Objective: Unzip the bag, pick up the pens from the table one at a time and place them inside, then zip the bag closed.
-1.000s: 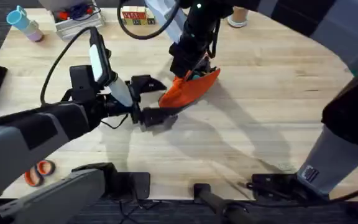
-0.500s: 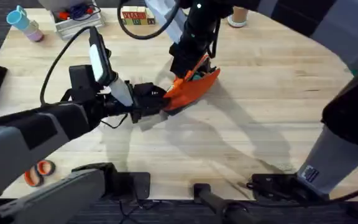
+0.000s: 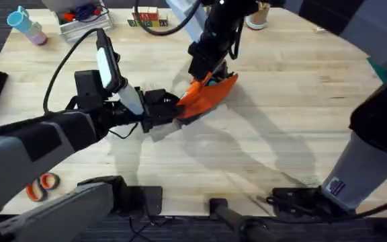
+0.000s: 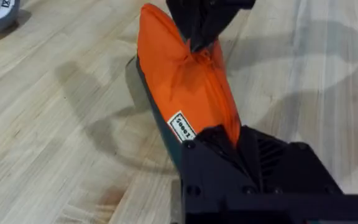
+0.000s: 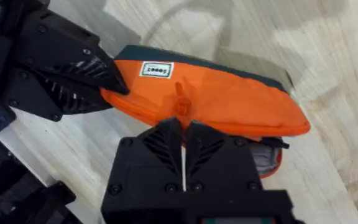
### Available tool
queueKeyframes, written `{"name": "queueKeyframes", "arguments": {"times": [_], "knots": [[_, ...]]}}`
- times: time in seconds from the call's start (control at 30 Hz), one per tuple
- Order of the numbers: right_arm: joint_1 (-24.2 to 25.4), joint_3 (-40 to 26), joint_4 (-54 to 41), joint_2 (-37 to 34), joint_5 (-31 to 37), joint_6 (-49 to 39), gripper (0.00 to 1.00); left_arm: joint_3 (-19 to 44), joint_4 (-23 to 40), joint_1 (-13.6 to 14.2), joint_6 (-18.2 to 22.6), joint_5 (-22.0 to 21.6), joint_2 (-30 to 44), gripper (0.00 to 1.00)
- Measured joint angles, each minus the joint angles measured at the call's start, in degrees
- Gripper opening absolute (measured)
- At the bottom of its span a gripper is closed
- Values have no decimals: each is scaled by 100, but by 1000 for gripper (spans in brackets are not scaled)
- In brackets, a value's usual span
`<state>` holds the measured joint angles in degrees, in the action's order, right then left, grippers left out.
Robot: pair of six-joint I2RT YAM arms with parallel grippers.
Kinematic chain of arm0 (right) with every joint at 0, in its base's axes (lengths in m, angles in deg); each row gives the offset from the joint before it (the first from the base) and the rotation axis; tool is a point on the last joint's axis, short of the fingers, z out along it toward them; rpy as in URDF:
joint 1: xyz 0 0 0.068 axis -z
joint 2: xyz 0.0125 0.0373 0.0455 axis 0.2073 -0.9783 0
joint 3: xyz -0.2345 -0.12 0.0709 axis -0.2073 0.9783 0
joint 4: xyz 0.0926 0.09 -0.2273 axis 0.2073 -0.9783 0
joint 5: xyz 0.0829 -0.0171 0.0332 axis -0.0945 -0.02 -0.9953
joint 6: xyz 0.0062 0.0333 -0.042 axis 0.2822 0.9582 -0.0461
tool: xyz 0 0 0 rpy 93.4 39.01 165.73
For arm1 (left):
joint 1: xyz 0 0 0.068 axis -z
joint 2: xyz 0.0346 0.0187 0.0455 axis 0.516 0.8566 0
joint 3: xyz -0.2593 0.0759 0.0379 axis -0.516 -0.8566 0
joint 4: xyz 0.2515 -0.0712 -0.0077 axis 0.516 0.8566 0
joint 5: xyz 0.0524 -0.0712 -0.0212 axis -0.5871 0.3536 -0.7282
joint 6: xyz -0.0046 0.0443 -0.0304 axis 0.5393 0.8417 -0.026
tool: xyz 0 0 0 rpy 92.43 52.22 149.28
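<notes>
Bag [image 3: 207, 95] lies mid-table [image 3: 281, 114], tilted, orange side up. Left gripper [image 4: 229, 140] is clenched on its near end. Right gripper [image 5: 183, 134] pinches the zipper pull [image 5: 182, 107] at mid-length.

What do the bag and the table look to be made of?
The bag: probably soft woven fabric, matte orange with a dark underside; it puckers where the right pincer pinches it. The table: seemingly light wood with a smooth finish, showing plank seams and grain.
</notes>
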<state>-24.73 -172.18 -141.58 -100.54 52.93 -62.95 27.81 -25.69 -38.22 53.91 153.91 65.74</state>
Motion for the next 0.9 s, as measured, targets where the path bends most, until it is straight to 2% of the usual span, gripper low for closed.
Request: {"name": "queueKeyframes", "arguments": {"times": [0.9], "knots": [[941,-2,218,0,94,-4,30,0,6,0,-2,-6,0,41]]}}
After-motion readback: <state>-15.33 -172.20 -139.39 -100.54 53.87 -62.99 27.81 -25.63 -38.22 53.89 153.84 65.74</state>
